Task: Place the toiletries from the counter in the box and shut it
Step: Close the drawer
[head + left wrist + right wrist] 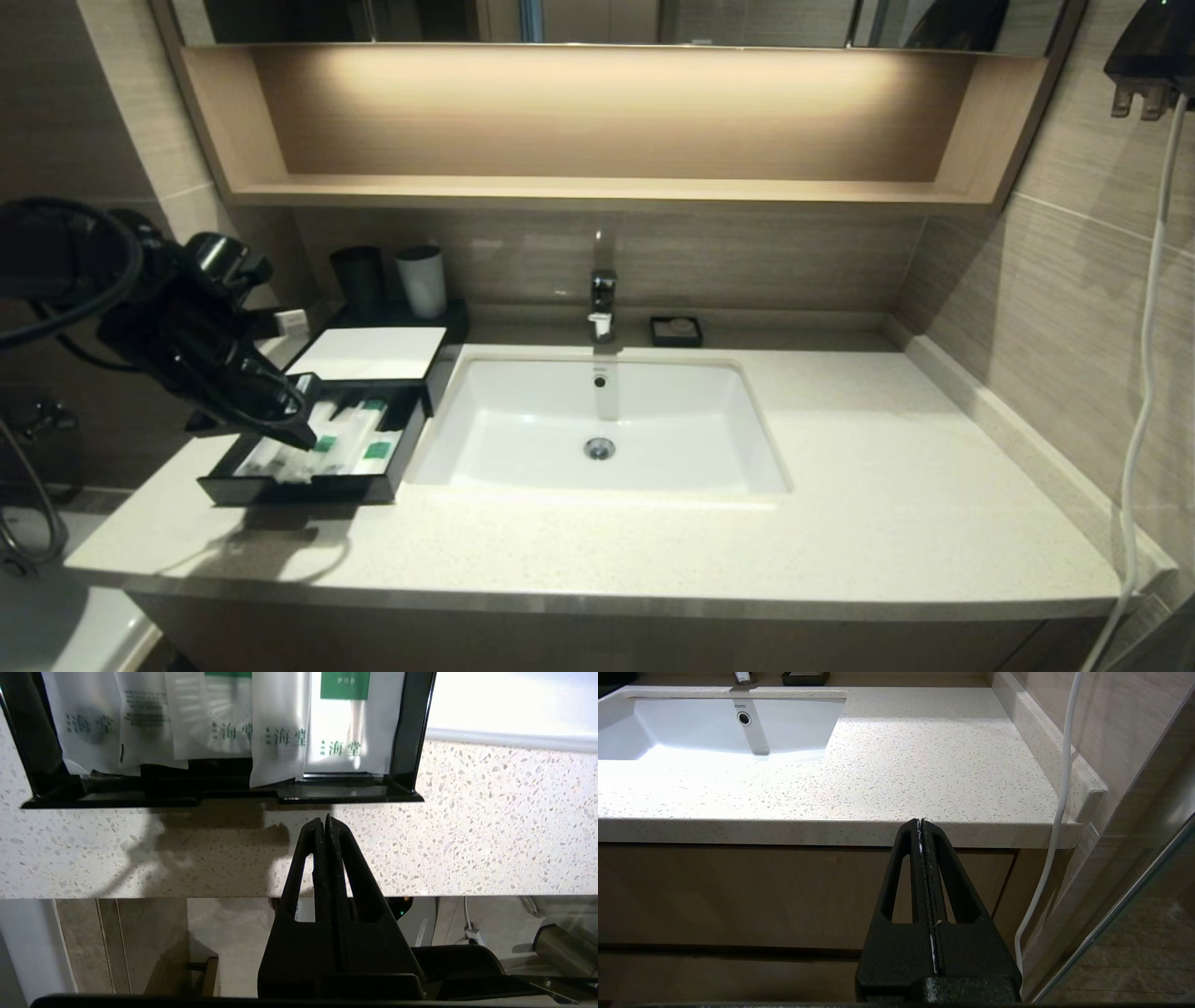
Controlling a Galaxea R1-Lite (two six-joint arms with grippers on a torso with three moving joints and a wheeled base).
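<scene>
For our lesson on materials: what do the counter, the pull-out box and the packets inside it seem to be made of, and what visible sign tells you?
The counter: likely polished stone or composite, off-white with fine dark and pale specks.
The box: probably glossy black plastic or acrylic, since its drawer front reflects light; its top panel looks flat matt white.
The packets: thin frosted plastic film, translucent, with green print and labels.

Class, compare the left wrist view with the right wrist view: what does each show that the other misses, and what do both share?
Only the left wrist view shows the open drawer with packets inside and the left hand, shut, just short of its front. Only the right wrist view shows the tap, soap dish, white cable and the right hand, shut, below the edge. Both show the counter.
</scene>
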